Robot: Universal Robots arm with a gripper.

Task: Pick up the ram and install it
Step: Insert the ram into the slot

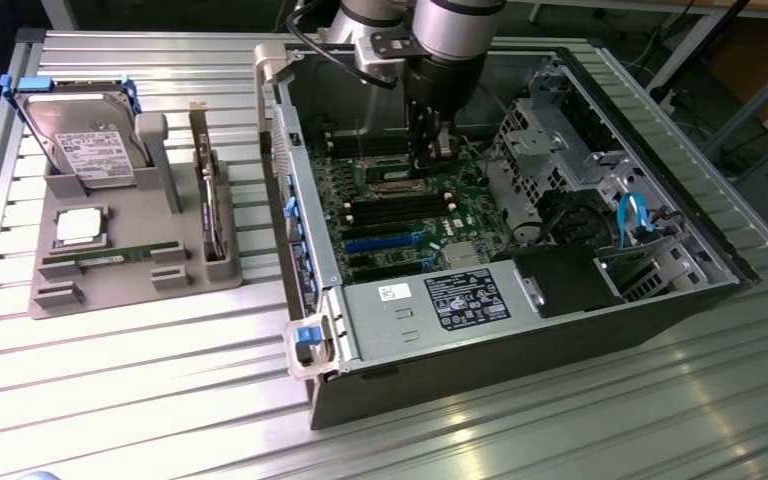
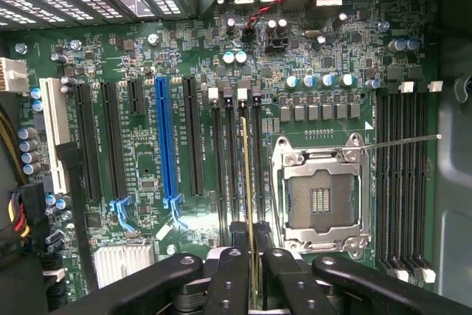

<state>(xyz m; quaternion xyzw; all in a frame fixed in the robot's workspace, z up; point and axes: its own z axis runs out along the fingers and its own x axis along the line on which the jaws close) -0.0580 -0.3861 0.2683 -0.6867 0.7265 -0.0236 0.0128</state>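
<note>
In the wrist view the ram (image 2: 245,182) shows edge-on as a thin gold-and-green strip, and my gripper (image 2: 252,256) is shut on it between black fingers (image 2: 234,256). The stick hangs just over the bank of black memory slots (image 2: 233,167) with white latches, lined up along one of the middle slots; I cannot tell whether it touches. The exterior view has the gripper (image 1: 431,150) reaching down inside the open computer case (image 1: 518,340), above the green motherboard (image 1: 411,225).
The empty processor socket (image 2: 321,197) lies right beside the slots, with a second slot bank (image 2: 402,175) past it. On the exterior view's left, a grey tray (image 1: 131,280) holds a hard drive (image 1: 84,140), a processor chip (image 1: 80,225) and a green stick (image 1: 97,257).
</note>
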